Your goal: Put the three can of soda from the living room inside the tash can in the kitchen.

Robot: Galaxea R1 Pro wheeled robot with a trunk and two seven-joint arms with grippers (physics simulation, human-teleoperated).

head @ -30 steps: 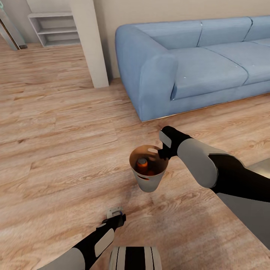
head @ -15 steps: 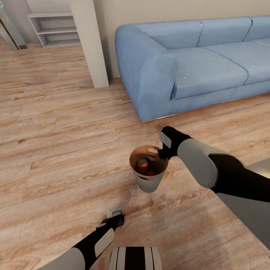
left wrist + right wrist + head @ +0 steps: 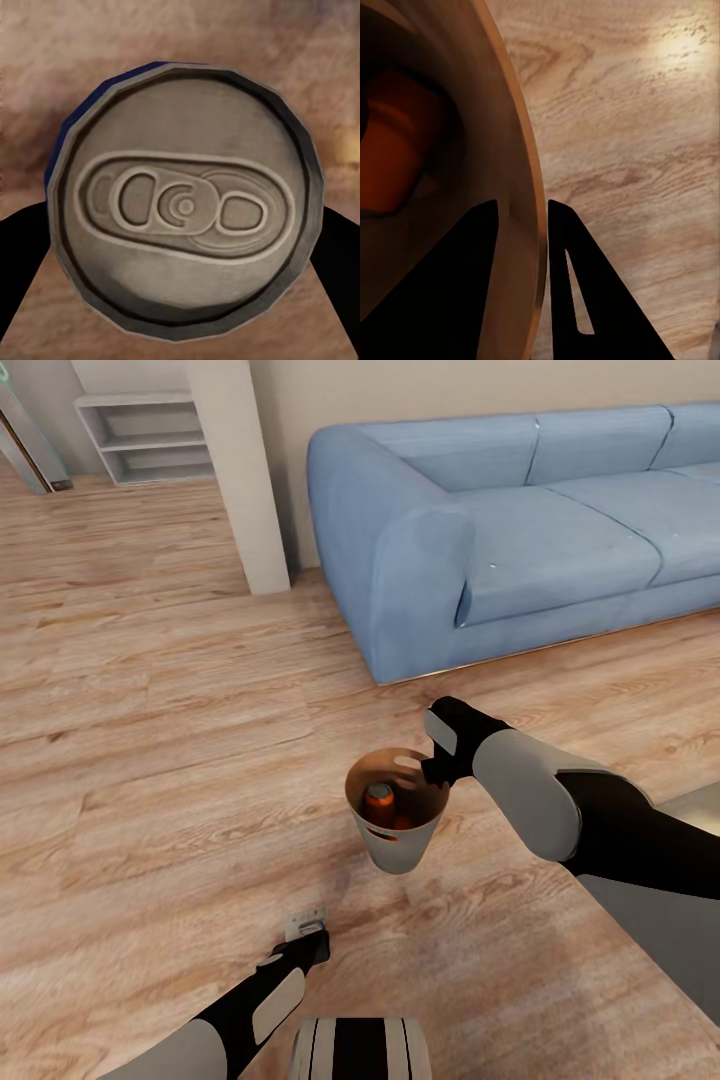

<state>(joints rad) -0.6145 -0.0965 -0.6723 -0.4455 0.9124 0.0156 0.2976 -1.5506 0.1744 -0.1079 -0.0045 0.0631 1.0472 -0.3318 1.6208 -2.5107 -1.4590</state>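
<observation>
- We see open wood floor [image 3: 150,780] left of the tash can [image 3: 397,840].
- Behind it, the sofa [image 3: 480,530] and pillar [image 3: 240,470] block passage.
- Our right hand [image 3: 436,768] occupies its rim; orange cans [image 3: 378,800] partly fill the inside.

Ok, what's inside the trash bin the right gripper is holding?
Inside the trash bin, one upright orange can with a silvery top shows, plus another orange patch beside it, likely a second can. The bin's wall hides the bottom and the cans' lower parts.
</observation>
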